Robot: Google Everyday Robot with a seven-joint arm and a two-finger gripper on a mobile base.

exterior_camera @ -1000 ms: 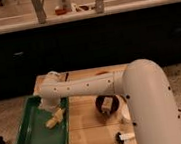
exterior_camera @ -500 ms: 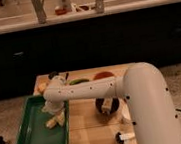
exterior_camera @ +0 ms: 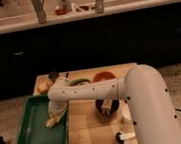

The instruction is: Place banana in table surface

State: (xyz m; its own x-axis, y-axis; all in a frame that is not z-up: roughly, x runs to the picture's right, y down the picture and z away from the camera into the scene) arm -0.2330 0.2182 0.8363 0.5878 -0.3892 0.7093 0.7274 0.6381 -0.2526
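The banana is small and pale yellow. It sticks out below my gripper, low over the right side of the green tray. My gripper points down from the white arm and is shut on the banana. The arm reaches in from the right across the table surface, a light tan wooden top. The banana is over the tray, just left of its right wall.
A yellow-orange lump, a dark can, a green item and a red bowl stand along the table's back edge. A dark bowl and a white-handled brush lie right of the tray.
The arm has shifted forward and right, uncovering the green item and the red bowl at the back. The gripper and the banana stay over the tray's right side.
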